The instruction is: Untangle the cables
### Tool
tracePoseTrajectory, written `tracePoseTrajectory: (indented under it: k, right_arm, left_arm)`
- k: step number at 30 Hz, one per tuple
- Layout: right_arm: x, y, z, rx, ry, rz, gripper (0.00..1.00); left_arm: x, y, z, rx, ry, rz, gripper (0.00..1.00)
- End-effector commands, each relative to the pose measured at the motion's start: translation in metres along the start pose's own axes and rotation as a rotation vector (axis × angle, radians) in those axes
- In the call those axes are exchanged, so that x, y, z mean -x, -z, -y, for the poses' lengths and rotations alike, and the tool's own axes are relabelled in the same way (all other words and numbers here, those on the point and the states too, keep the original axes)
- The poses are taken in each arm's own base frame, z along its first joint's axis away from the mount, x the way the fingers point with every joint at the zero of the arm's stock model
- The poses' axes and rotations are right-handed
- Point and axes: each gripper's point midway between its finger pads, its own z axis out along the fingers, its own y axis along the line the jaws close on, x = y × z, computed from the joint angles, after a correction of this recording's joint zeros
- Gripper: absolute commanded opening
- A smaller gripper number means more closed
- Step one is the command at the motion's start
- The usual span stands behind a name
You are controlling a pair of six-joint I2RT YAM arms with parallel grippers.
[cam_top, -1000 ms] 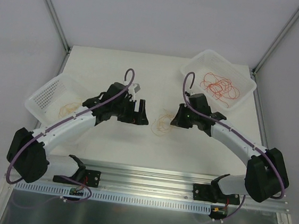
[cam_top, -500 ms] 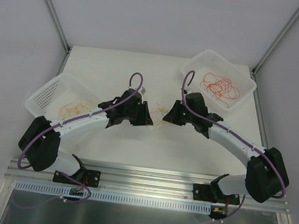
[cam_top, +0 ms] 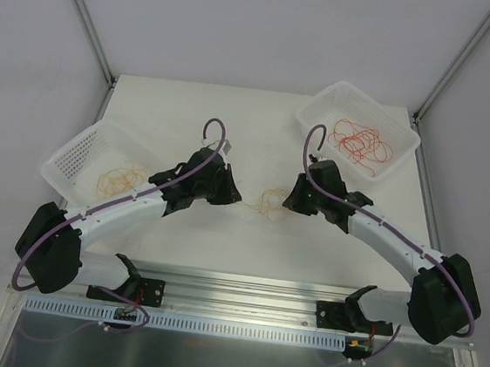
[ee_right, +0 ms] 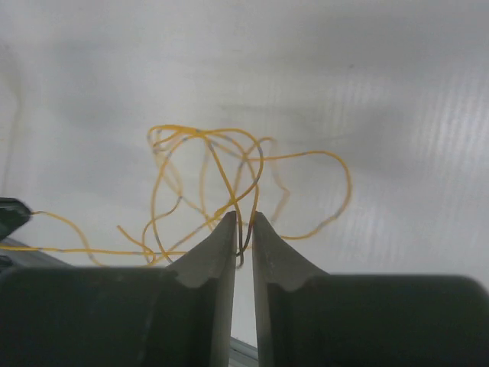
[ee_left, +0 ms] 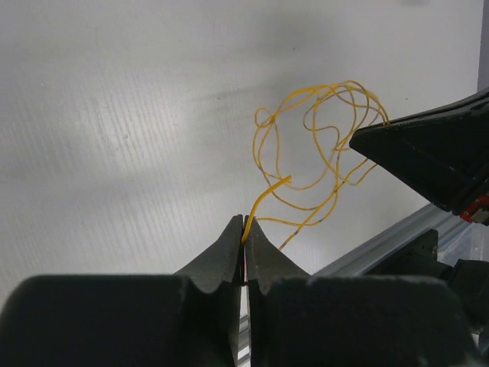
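The white tabletop carries everything. The left arm and right arm reach in from the near edge toward the middle, their tips facing each other and near together.

A white basket sits tilted at the left edge, with yellow-orange loops inside. A second white basket stands in the far right corner and holds red-orange cables.

The left end effector has its fingers pressed together on one strand end of the yellow-orange tangle. The right end effector is clamped on another strand of it, with only a thin slit left between the fingers.

The tangle lies at mid-tabletop between the two tips, its loops spread out loosely. A single strand stretches left to the left end effector.
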Motion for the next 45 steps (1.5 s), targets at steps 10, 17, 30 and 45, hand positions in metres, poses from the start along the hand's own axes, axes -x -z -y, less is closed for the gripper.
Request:
tracePoseTrajectory:
  k: [10,17,30,45]
  right_arm:
    - [0.033,0.050,0.010,-0.107,0.164,0.060,0.55]
    - [0.019,0.041,-0.047,0.081,0.187,-0.050,0.55]
    - [-0.003,-0.018,-0.041,0.018,0.107,-0.103,0.42]
    - [-0.033,-0.051,-0.008,0.035,-0.145,-0.072,0.43]
  left_arm:
    - [-0.010,0.001,0.006,-0.035,-0.142,-0.069,0.00]
    - [-0.011,0.001,0.013,-0.055,-0.138,-0.079,0.00]
    - [-0.016,0.006,0.012,-0.057,-0.116,-0.077,0.00]
    - [-0.003,0.013,0.016,-0.043,-0.082,-0.022,0.00]
